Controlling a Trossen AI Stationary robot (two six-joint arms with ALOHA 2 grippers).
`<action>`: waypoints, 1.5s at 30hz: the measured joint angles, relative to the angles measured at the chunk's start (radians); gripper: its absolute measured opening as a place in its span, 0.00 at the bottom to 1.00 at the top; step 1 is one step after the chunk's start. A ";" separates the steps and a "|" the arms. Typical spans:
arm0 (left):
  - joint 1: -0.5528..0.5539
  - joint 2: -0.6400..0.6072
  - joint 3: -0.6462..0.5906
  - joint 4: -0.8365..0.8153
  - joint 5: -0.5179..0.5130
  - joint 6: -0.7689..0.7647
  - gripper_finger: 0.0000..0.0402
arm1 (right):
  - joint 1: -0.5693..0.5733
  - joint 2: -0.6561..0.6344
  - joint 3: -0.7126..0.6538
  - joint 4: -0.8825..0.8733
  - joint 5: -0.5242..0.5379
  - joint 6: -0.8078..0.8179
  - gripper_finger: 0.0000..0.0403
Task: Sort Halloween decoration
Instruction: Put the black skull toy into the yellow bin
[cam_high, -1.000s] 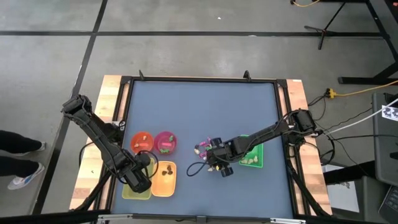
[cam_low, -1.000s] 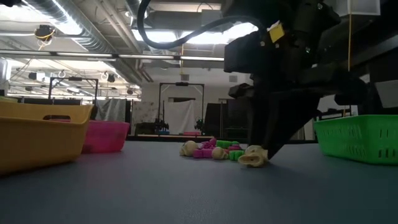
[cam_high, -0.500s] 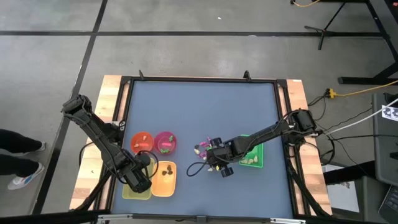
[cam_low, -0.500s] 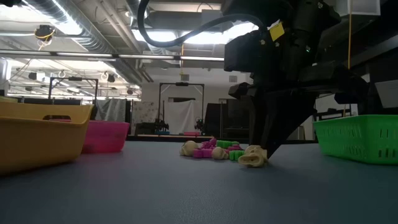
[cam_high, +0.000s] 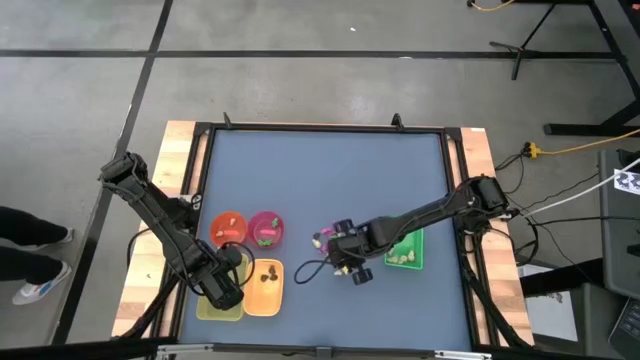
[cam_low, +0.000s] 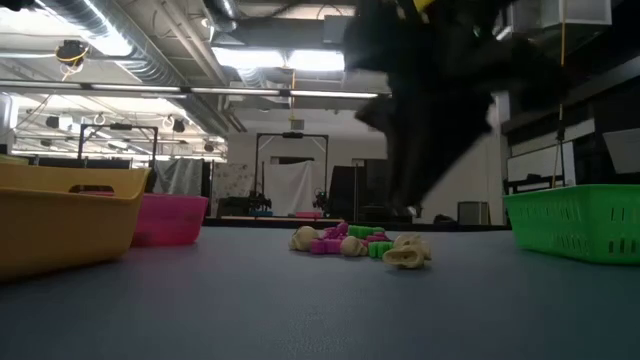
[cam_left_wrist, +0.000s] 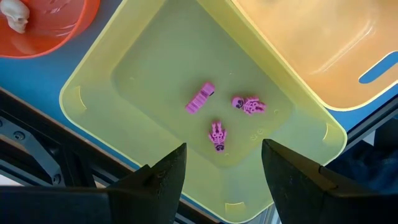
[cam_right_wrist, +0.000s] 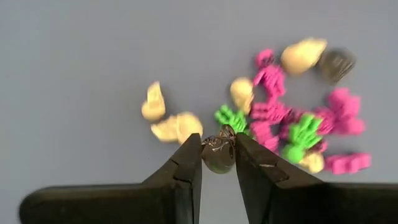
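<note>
Lifted off the pile (cam_right_wrist: 298, 118), right pincer (cam_right_wrist: 218, 155) clamps a dark trinket (cam_right_wrist: 217, 154), shown only by its wrist view; left pincer (cam_left_wrist: 222, 171) gapes.

We see magenta, cream and green trinkets (cam_right_wrist: 292, 118) heaped mid-desk; one dark trinket (cam_right_wrist: 217, 155) sits pinched in the right pincer (cam_right_wrist: 218, 163).

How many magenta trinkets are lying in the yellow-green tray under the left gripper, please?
3, all on the yellow-green tray's floor: a ribbed block, a figure beside it and another figure nearest the left gripper. None seems hidden.
</note>
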 joint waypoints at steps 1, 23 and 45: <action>0.000 0.000 0.000 0.000 0.000 0.000 0.48 | 0.000 0.000 0.021 -0.008 0.000 0.000 0.19; 0.000 0.000 0.000 0.000 0.000 0.000 0.48 | 0.001 0.093 0.131 0.721 -0.118 -0.076 0.19; 0.000 0.000 -0.001 0.003 -0.002 0.000 0.48 | 0.000 0.247 0.130 0.982 -0.132 -0.075 0.31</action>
